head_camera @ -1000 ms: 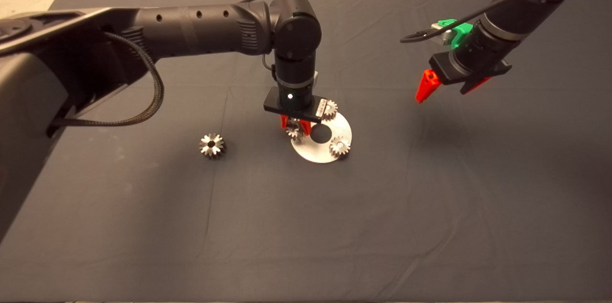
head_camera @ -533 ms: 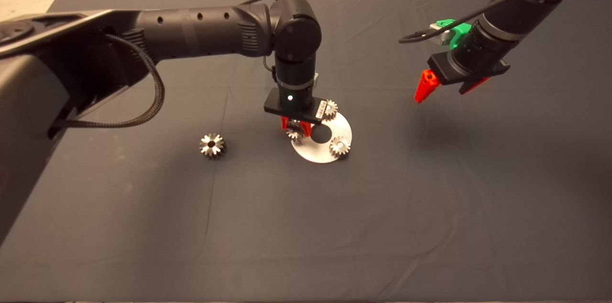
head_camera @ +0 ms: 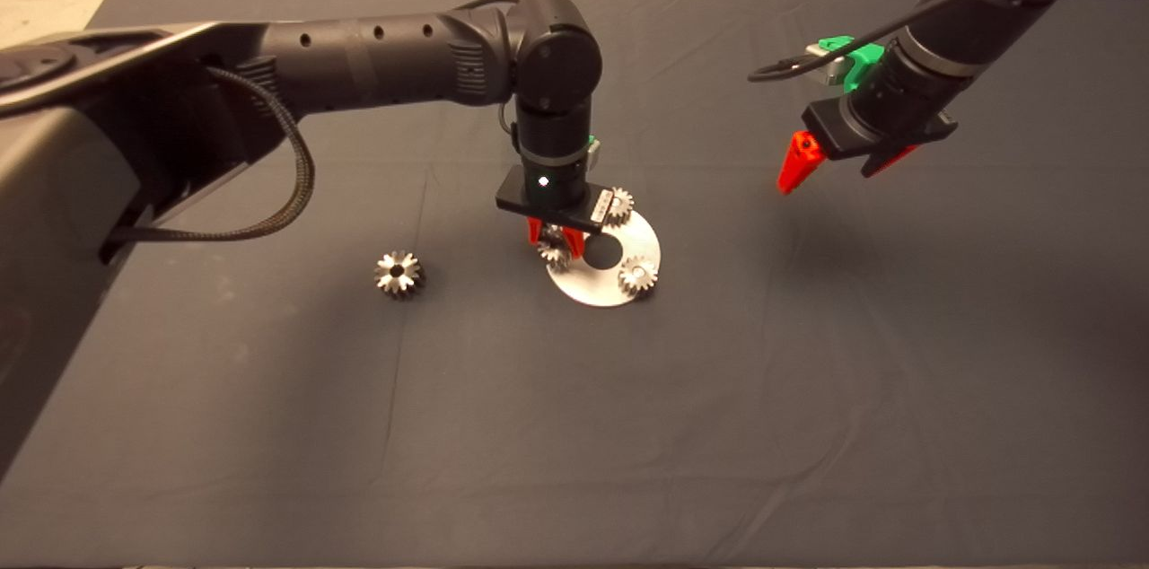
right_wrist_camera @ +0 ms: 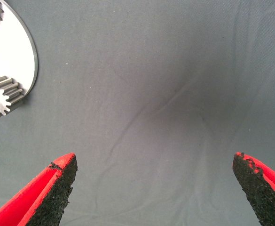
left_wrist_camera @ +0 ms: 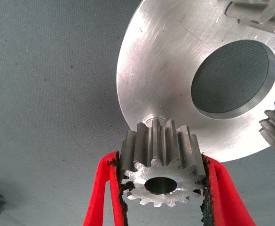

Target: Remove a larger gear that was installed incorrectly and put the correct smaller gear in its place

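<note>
The smaller gear (left_wrist_camera: 161, 169) is silvery steel with many fine teeth and a round centre bore. It stands upright at the edge of the round metal plate (head_camera: 639, 237), with red fingers against its two sides. The larger gear (head_camera: 399, 274), chunky-toothed with a small dark centre hole, lies on the mat (head_camera: 269, 425), well apart from the plate.

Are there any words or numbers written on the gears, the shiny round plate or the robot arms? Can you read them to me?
No words or numbers can be read here.
The smaller gear, held by the left gripper: bare metal.
The round plate: only scratches.
The larger gear: nothing on it.
A pale label on the left wrist: too small to read.
The right gripper: no writing.
</note>
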Controlling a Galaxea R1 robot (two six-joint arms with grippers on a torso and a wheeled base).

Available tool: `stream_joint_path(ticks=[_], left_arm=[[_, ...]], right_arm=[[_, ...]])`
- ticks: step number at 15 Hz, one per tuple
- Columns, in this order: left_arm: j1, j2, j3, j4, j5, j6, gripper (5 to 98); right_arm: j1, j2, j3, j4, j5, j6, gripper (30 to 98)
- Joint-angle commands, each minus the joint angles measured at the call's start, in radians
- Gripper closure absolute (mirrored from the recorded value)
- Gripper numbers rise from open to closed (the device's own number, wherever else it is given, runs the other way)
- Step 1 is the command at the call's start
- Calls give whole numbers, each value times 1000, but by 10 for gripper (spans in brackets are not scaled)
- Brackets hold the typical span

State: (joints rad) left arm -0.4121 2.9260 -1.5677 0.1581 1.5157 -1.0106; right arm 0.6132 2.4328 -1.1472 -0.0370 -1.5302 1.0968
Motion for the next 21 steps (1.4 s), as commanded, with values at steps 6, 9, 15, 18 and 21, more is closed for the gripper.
stream_joint_path(ticks=[6, 9, 15, 18, 21], left_arm=[[137, -26, -15, 21, -20, 18, 802], [137, -18, -23, 26, -19, 23, 794], [137, -18, -42, 41, -10, 42, 714], [137, -18, -44, 41, -9, 43, 673], [136, -20, -52, 41, 3, 43, 643]], right_arm=[[8, -11, 35, -12, -128, 15, 408], [-3, 5, 35, -15, -128, 23, 408], [-23, 12, 31, -35, -128, 35, 408], [-24, 13, 31, -35, -128, 36, 408], [-29, 15, 29, -41, -128, 37, 408]])
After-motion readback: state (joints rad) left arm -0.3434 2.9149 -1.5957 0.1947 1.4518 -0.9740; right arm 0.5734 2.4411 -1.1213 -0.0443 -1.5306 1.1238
